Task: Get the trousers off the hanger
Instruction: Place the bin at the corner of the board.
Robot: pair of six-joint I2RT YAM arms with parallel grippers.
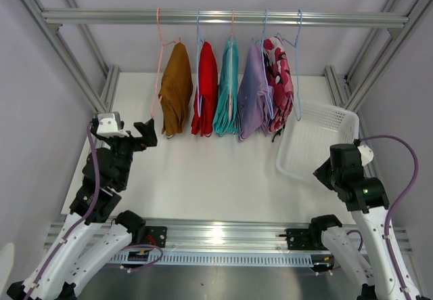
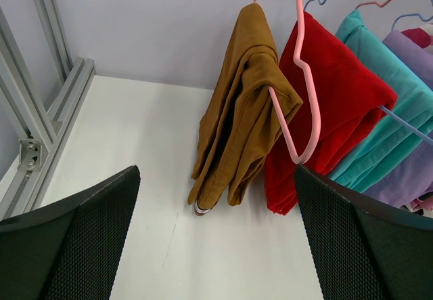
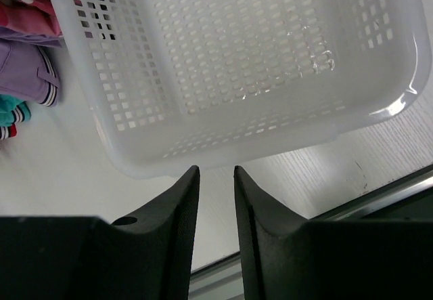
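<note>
Black left fingers (image 2: 74, 239) fill the bottom corners of the left wrist view. They are spread as wide as they go, with nothing between them. The right fingers (image 3: 169, 232) are almost together, with only a thin gap, and they hold nothing too.

All five pairs hang under the rail (image 1: 101, 17), each folded over its own hanger. The mustard-brown trousers (image 1: 176, 87) are nearest the rail's left end. Then come the red trousers (image 1: 206, 87), the teal trousers (image 1: 227, 87), the lilac trousers (image 1: 252, 93) and the pink camouflage trousers (image 1: 279, 76). None is off yet, so the job looks to be at its very start (my guess is brown goes first, since the left fingers point at it).

Below the rail is the white table (image 1: 203, 178). A white basket (image 3: 223, 144) sits under the rail's right end, and the right fingers hang over its near wall.

Things could go wrong from here. The pairs are packed close, and brown and red touch, so a wide grab may pinch two at once. The pink hanger (image 2: 298, 63) loops down right beside the brown cloth, so a finger could catch the wire. A hard pull might drag the hanger along the rail or pop its hook off. Soft cloth can also slip out of a weak pinch.
</note>
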